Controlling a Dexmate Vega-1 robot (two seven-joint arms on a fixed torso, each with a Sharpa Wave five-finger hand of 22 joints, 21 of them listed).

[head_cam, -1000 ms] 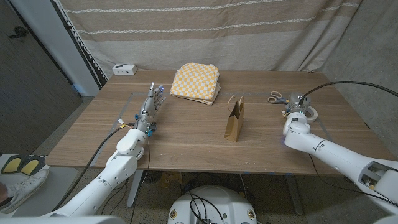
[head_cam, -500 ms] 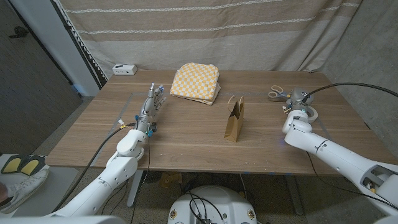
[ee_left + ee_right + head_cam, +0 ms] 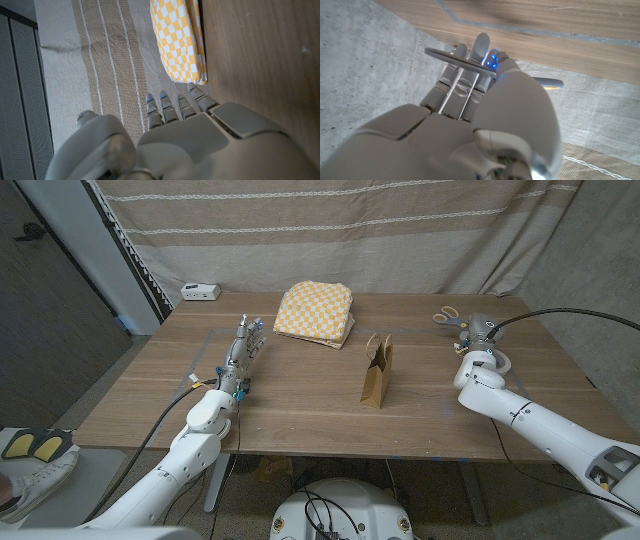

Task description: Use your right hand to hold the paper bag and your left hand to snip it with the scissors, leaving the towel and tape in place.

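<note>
From the head camera, we see the paper bag (image 3: 377, 371) standing upright mid-table, untouched, with the folded checkered towel (image 3: 315, 312) behind it. Our right hand (image 3: 481, 333) has crept toward the far right of the table over the past second, gripping the scissors (image 3: 446, 316); they now lie across its fingers. That is odd for the task, since our left hand (image 3: 243, 347), fingers straight and close together, empty, is meant to cut. We can see a roll of tape beside our right hand.

Left wrist camera: our left hand (image 3: 175, 125) points toward the towel (image 3: 179, 40), holding nothing.

Right wrist camera: our right hand (image 3: 485, 90) has curled fingers; a metal scissor piece (image 3: 455, 56) lies across the fingertips. It is gripped.
</note>
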